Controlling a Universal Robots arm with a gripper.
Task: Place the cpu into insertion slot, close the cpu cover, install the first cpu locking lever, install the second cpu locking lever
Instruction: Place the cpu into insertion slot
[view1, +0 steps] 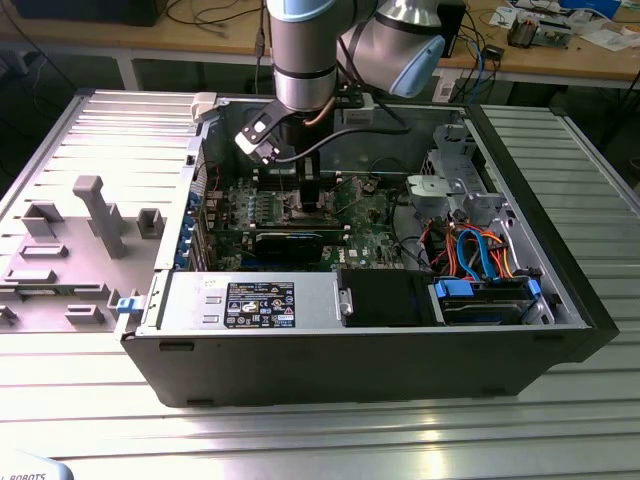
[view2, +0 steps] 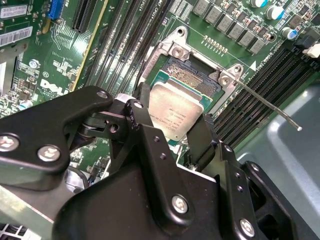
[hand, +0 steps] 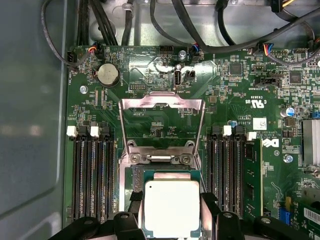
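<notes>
Black fingers reach down from the wrist, and the jaws are closed on the cpu, pressing against two opposite edges of its silvery-grey top. The cpu is held over the insertion slot, above its metal rim; it is not seated. In the first wrist view the cpu cover is swung up and back on its hinge, its square opening showing the board behind it. A thin locking lever juts out free past the slot's corner. Long memory slots run on both sides of the slot on the green motherboard, and a coin cell sits near the board's edge under black cables. In the exterior view the robot arm reaches into an open computer case, which lies on a ribbed metal bench. A grey fixture with raised holders lies at the exterior view's left. Behind them, a wooden bench carries loose wires.
</notes>
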